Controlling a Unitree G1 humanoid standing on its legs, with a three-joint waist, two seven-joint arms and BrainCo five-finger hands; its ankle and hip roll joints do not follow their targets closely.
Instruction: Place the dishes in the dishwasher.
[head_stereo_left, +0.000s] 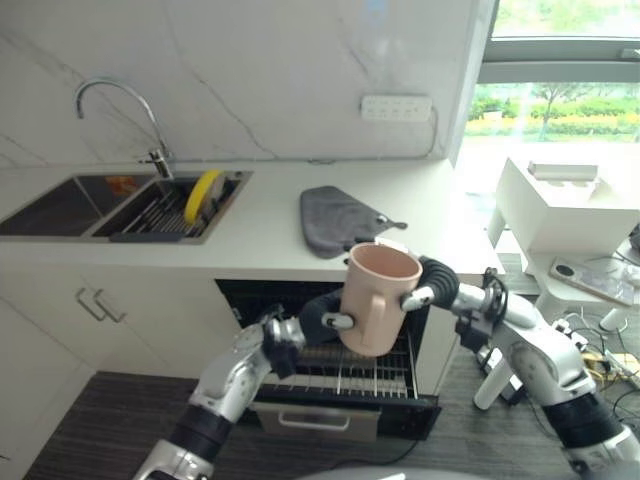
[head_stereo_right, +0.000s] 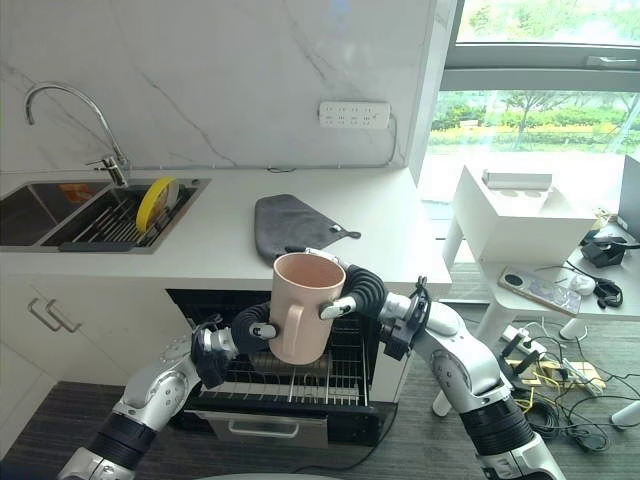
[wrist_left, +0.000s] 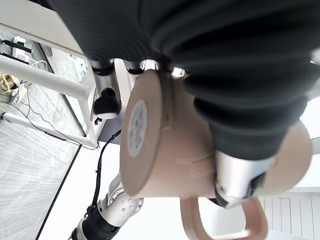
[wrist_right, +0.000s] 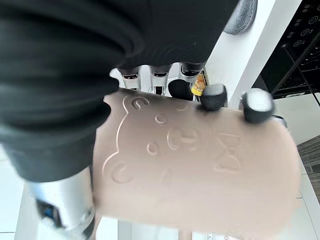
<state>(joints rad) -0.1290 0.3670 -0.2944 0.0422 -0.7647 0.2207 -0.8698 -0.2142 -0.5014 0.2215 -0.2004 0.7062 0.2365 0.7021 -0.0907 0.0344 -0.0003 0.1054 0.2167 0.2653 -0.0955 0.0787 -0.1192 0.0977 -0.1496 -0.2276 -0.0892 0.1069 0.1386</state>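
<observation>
- Pink mug (head_stereo_left: 378, 298), upright with its mouth up, sits at frame centre in the left eye view, held in the air above the open dishwasher (head_stereo_left: 335, 372).
- Left hand (head_stereo_left: 318, 318) comes in from lower left and touches the mug's lower left side by the handle; its wrist view has the thumb (wrist_left: 235, 179) lying on the mug wall by the handle loop and fingers past the mug's base, so it is wrapped round the mug.
- Right hand (head_stereo_right: 358, 290) comes from the right and is open round the mug near the rim, starting to close; its wrist view has dark fingertips (wrist_right: 214, 96) hooked over the mug's far side, not yet clasped on it.
- Mug wall carries an embossed bear face and a bow in the right wrist view.
- Dishwasher door is down, with a wire rack (head_stereo_left: 345, 370) pulled out below the mug.
- Grey mat (head_stereo_left: 338, 218) lies on the white counter (head_stereo_left: 270, 225), above centre, behind the mug.
- Sink (head_stereo_left: 120, 205) at upper left with a curved faucet (head_stereo_left: 122, 105); yellow plate (head_stereo_left: 201, 195) stands on edge in the sink rack.
- White side table (head_stereo_left: 560, 205) at right edge.
</observation>
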